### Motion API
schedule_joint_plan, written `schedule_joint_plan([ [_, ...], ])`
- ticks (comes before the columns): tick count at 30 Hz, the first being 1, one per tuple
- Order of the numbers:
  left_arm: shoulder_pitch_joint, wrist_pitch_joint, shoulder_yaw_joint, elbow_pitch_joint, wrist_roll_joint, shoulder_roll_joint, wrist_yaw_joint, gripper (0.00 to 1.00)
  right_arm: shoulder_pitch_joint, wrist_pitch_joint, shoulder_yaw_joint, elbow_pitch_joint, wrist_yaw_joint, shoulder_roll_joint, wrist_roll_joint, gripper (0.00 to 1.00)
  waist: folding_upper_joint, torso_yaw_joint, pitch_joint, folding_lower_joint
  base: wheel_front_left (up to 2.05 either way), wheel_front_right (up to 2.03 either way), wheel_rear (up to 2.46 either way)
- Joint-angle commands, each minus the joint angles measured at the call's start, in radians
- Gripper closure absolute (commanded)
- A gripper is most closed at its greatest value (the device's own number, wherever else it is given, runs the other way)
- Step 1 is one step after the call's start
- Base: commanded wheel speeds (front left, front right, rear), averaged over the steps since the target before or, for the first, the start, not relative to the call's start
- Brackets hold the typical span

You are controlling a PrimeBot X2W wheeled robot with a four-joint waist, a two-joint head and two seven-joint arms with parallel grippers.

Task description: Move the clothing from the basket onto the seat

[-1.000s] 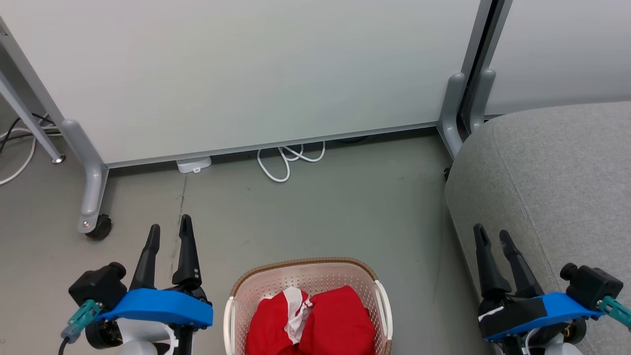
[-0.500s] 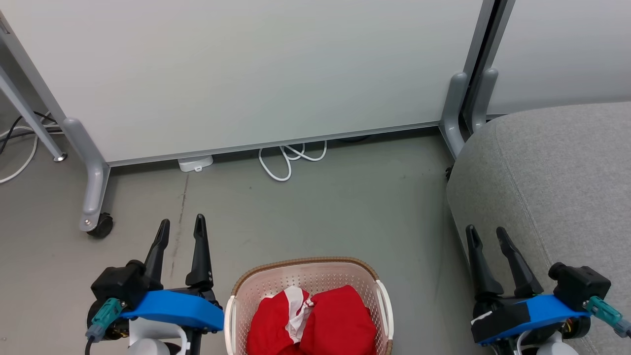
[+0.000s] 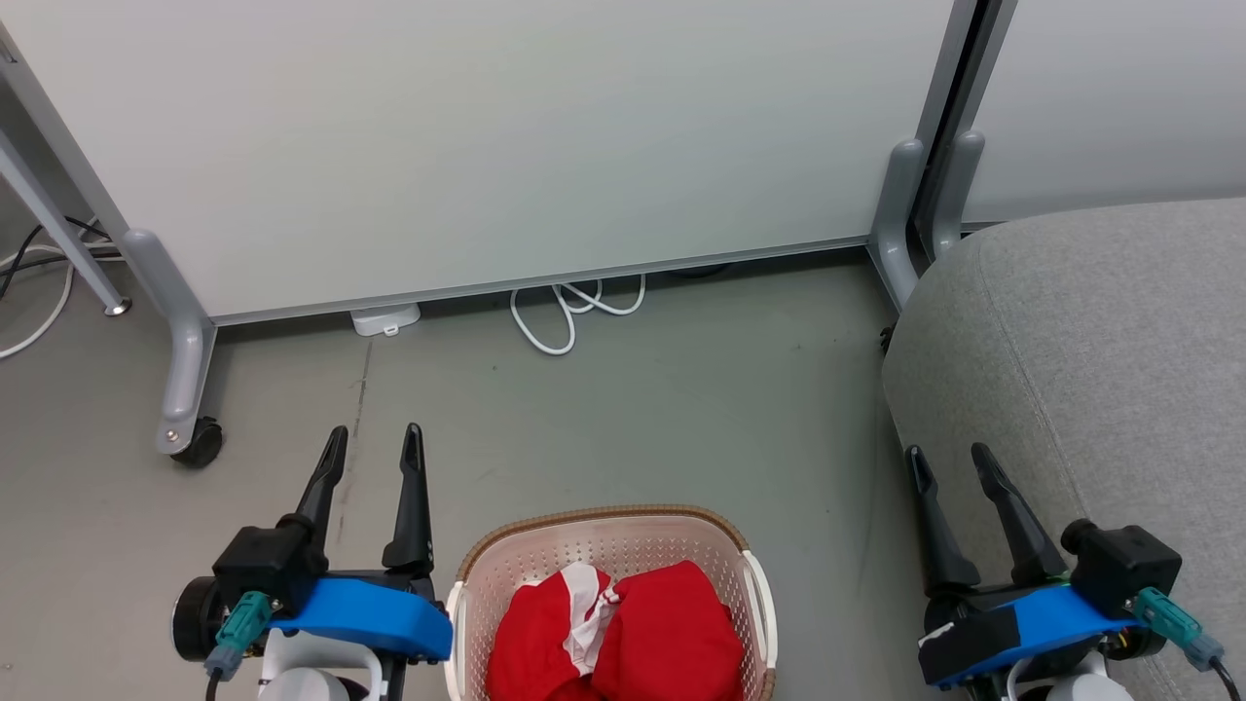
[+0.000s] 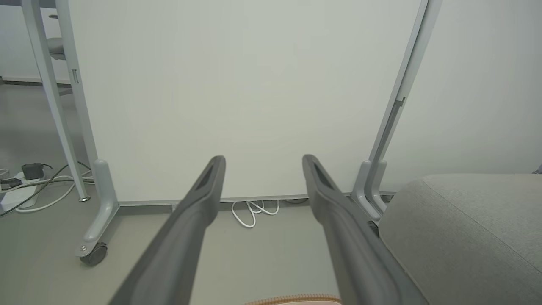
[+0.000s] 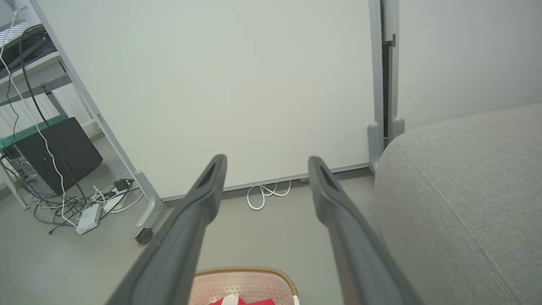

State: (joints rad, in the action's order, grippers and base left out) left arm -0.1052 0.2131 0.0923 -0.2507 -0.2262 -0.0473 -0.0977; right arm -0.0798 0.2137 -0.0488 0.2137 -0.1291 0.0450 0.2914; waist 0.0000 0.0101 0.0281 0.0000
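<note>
The cream perforated basket (image 3: 545, 565) with a brown rim stands on the floor at the bottom centre of the head view. Red clothing (image 3: 633, 633) with white trim fills it. The grey fabric seat (image 3: 1100, 360) rises at the right. My left gripper (image 3: 375, 438) hangs open just left of the basket, nothing between its fingers. My right gripper (image 3: 946, 453) is open too, over the seat's left edge. The right wrist view catches the basket (image 5: 241, 281), a bit of clothing (image 5: 243, 301) and the seat (image 5: 465, 190). The left wrist view shows the basket rim (image 4: 292, 300) and the seat (image 4: 465, 228).
A white panel on grey wheeled legs (image 3: 185, 389) stands behind the basket. A looped white cable (image 3: 565, 312) and a white box (image 3: 384, 318) lie at its foot. Cables, a power strip (image 5: 89, 216) and a dark case (image 5: 55, 154) lie off to the left.
Both grippers have drawn inward toward the basket, the left one moving right, the right one moving slightly left. Basket and clothing have stayed put.
</note>
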Motion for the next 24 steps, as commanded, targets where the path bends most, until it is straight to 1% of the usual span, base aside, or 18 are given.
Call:
schedule_joint_plan([
  [1, -0.019, 0.009, 0.004, 0.003, 0.019, -0.004, -0.002, 0.0, -0.019, 0.008, -0.003, -0.005, -0.002, 0.007, -0.018, 0.0, 0.0, 0.0, 0.0, 0.0, 0.0, 0.0, 0.0],
  [12, -0.023, 0.03, 0.011, -0.002, 0.102, -0.004, -0.007, 0.0, -0.019, 0.029, -0.013, -0.003, -0.002, 0.008, -0.099, 0.0, 0.0, 0.003, 0.002, 0.0, 0.0, 0.0, 0.0],
  [24, -0.027, 0.051, 0.018, -0.031, 0.156, -0.004, -0.017, 0.0, -0.016, 0.051, -0.023, -0.003, -0.002, 0.008, -0.177, 0.0, 0.0, 0.006, 0.006, 0.0, 0.0, 0.0, 0.0],
])
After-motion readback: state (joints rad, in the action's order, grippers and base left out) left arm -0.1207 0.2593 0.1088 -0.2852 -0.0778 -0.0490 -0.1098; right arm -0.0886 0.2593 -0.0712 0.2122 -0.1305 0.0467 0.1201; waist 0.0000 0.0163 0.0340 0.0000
